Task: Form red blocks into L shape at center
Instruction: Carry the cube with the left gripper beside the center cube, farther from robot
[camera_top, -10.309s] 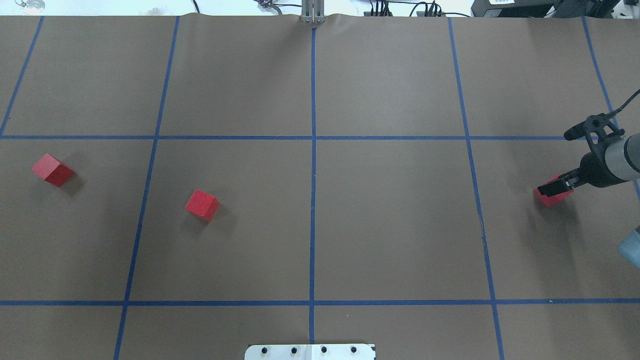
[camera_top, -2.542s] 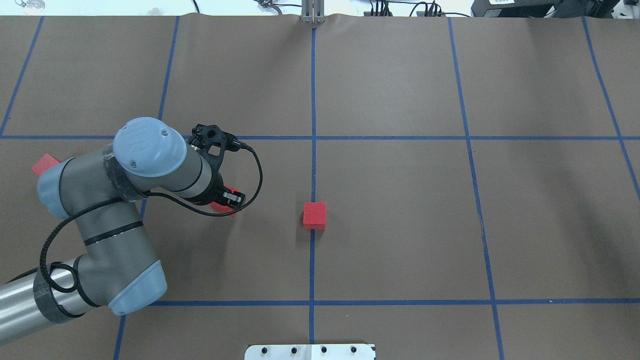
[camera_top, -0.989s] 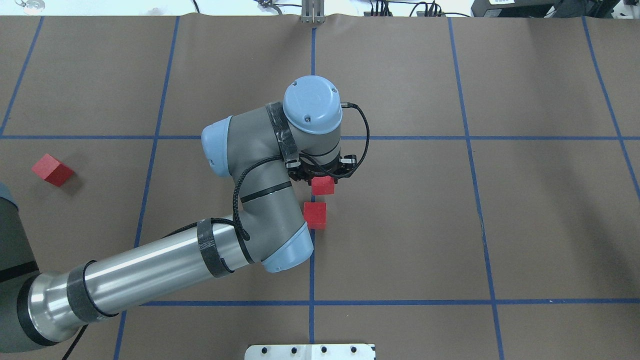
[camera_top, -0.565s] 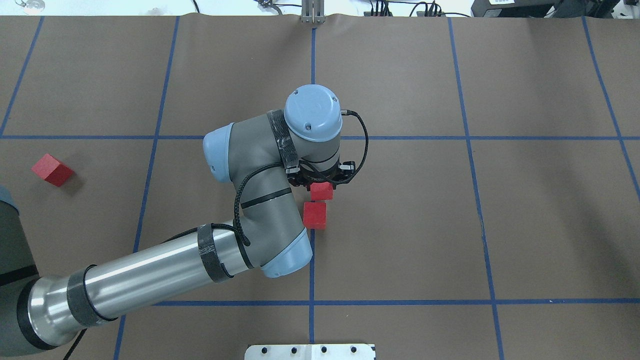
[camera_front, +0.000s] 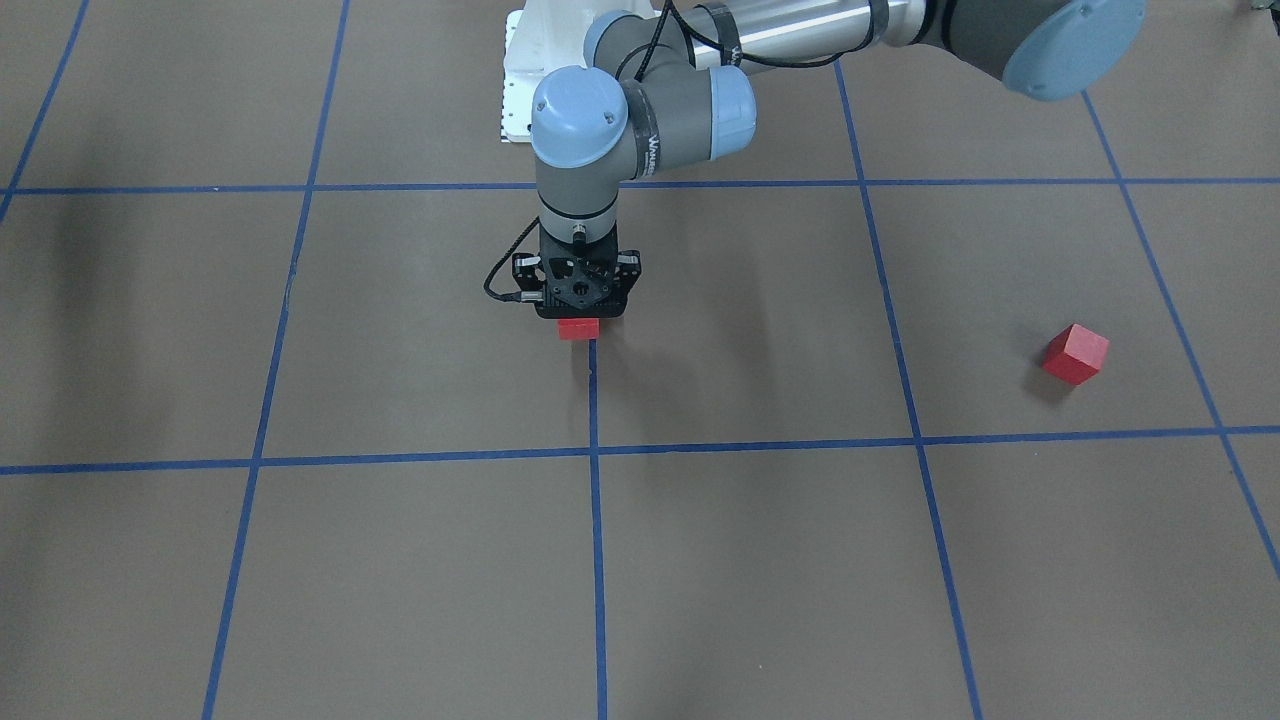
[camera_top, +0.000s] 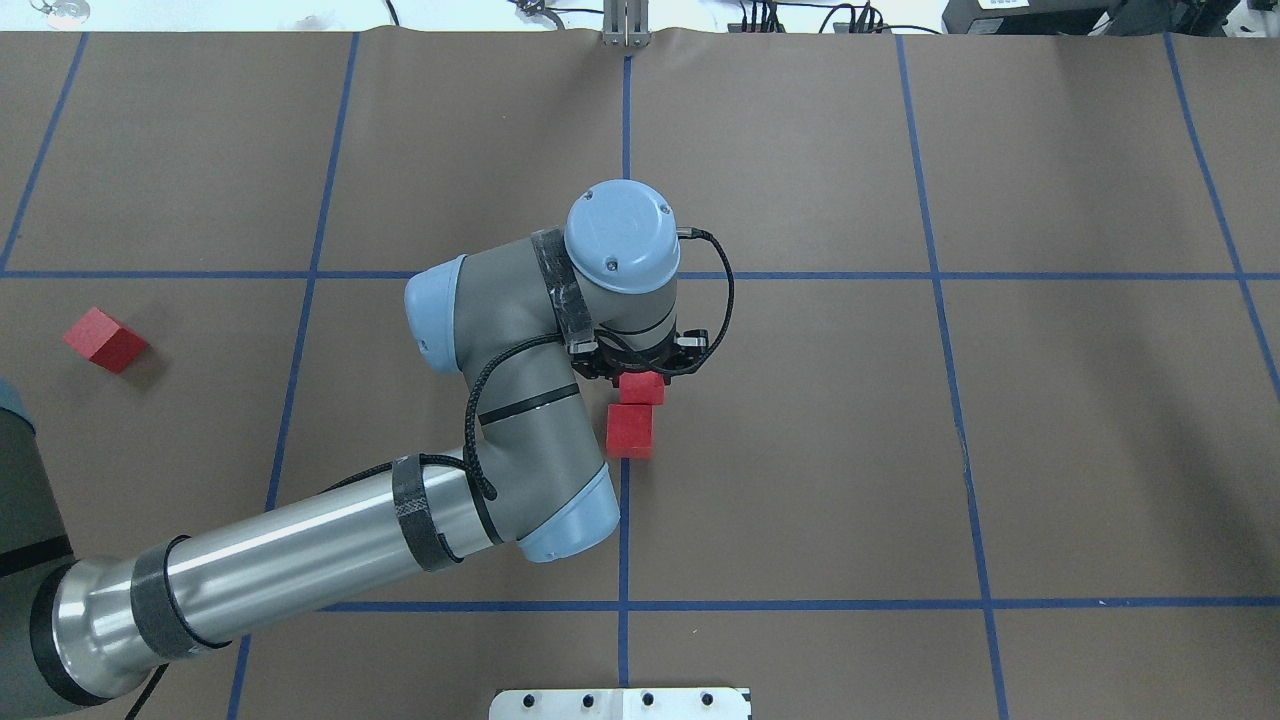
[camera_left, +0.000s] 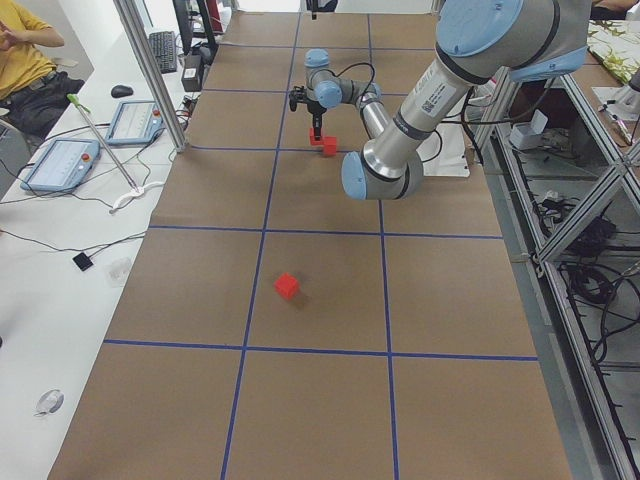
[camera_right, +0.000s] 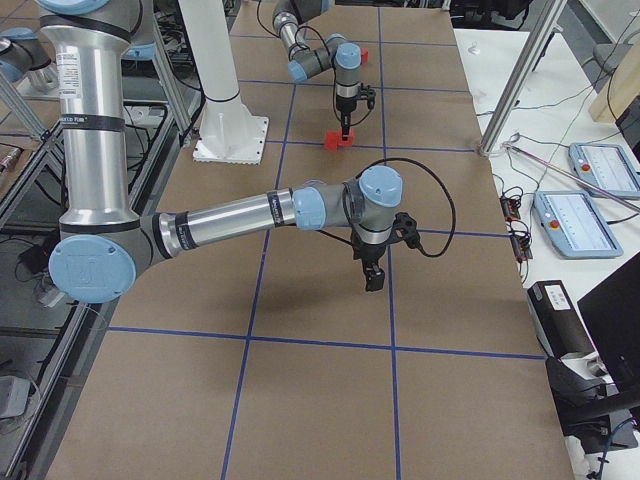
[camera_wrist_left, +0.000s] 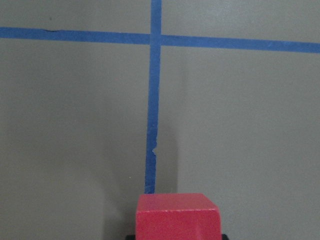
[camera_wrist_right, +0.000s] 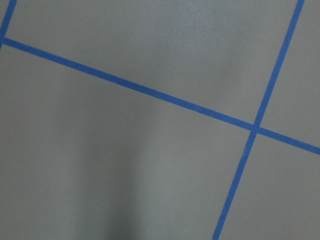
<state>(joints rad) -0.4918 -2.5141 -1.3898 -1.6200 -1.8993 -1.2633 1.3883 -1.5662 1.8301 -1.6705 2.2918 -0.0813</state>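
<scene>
My left gripper is shut on a red block and holds it low at the center, just beyond a second red block that lies on the middle blue line. The two look almost touching, the held one shifted slightly right. In the front view the gripper hides the lying block; the held block shows below it. The left wrist view shows the held block. A third red block lies far left. My right gripper hovers above the floor; I cannot tell its state.
The left arm's elbow stretches over the left-center squares. A white mounting plate sits at the near edge and a metal post at the far edge. A side bench with tablets lies beyond the table.
The right arm set one block on the middle line and withdrew. The left arm picked up the second block, carried it to center, and has lowered it toward the lying block.
</scene>
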